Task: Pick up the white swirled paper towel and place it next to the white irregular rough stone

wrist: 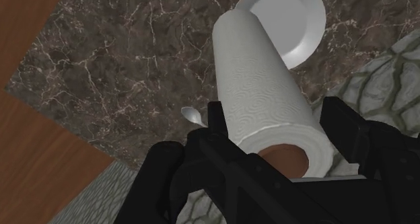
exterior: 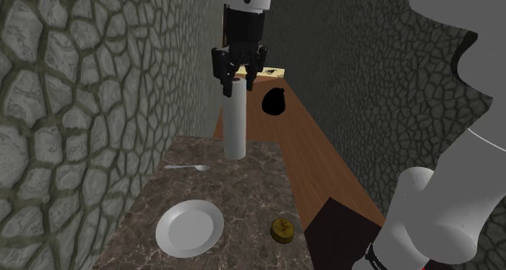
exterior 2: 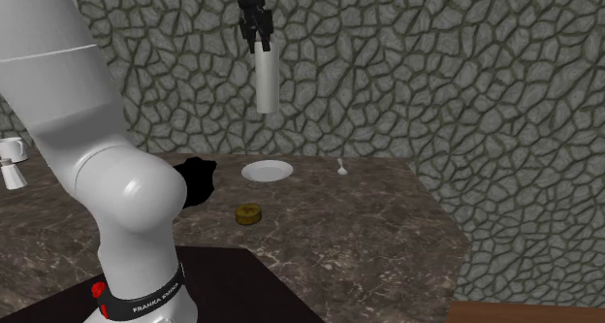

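Jaws: clenched on paper towel roll (exterior: 236,122)
Gripper (exterior: 237,83): above counter (exterior: 243,187)
Carry: hold roll upright, clear plate (exterior: 190,227), lower slowly

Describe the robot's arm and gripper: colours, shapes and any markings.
The arm has glossy white, rounded links with white joints. A black band near its base carries white lettering and red marks. The gripper is all black and two-fingered.

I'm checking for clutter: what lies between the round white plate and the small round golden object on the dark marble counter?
Nothing: bare marble counter separates the white plate from the round golden object, as the shoulder view shows.
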Controlling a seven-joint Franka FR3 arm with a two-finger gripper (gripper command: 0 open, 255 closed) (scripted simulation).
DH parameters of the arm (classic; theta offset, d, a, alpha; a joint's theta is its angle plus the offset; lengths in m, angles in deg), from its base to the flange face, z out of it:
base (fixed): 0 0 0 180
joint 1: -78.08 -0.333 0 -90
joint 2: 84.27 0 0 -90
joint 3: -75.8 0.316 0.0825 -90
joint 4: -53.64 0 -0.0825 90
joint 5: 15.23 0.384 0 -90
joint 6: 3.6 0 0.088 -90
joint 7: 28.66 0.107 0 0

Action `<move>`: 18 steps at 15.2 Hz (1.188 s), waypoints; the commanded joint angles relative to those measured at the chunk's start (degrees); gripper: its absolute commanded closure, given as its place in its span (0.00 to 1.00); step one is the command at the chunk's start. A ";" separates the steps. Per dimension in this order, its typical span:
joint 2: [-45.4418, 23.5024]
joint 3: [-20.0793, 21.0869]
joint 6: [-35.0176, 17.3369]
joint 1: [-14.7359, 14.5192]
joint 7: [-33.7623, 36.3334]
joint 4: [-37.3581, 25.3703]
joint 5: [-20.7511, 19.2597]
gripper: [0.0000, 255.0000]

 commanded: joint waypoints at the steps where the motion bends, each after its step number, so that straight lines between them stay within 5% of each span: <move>1: 1.12 1.65 0.58 -1.09 2.76 0.73 0.46 1.00; 18: 4.06 17.33 4.80 -8.90 26.12 0.46 4.59 1.00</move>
